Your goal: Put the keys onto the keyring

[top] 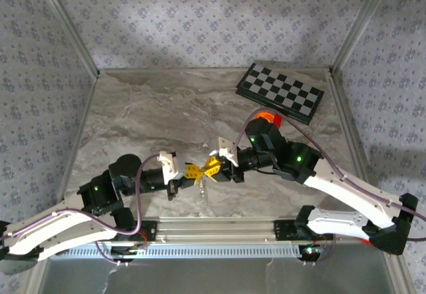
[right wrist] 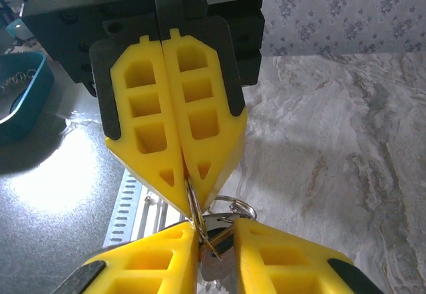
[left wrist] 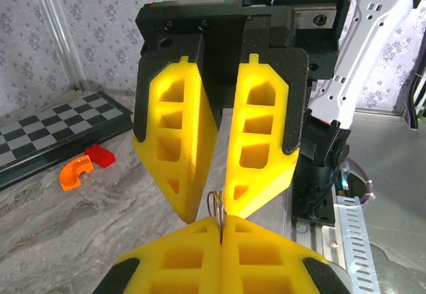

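Closed left gripper (right wrist: 188, 191) pinches the keyring (right wrist: 194, 207) wire, tip-to-tip with right gripper (right wrist: 216, 235), its jaws slightly apart, key (right wrist: 213, 266) in the gap, grip unclear.

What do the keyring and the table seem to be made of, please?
Keyring: likely steel wire, thin and silvery with a glint. Table: grey veined marble look with soft sheen; possibly a printed laminate rather than stone.
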Tool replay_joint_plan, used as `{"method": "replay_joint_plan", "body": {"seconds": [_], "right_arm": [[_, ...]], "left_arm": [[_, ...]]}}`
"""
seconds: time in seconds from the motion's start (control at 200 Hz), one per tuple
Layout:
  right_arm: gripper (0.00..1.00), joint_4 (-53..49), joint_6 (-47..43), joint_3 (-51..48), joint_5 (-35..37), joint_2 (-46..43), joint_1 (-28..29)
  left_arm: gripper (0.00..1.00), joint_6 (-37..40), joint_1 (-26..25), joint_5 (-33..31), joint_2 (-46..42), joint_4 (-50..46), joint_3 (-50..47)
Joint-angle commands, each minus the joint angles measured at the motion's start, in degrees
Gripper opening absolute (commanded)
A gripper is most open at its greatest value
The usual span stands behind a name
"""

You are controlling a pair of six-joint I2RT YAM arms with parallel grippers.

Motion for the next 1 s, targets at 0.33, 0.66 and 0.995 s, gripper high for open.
{"method": "replay_joint_plan", "body": {"seconds": [0.33,0.66,0.995], "right_arm": [[0.00,2.2,-0.1,-0.7,-0.7,-1.5,-0.7],[0.00,-4.0,-3.6,3.2,3.2,1.5,1.7],[0.00,-6.6,-5.2,5.1,4.1,4.1,3.1]], "left_arm": [[0.01,0.7,-0.1,-2.7,0.7,-1.7,1.5],[0.19,3.2,-0.1,-7.1,3.3,-10.0,4.9],[0.13,4.2,-0.1,-5.1,5.0,-10.0,5.9]]}}
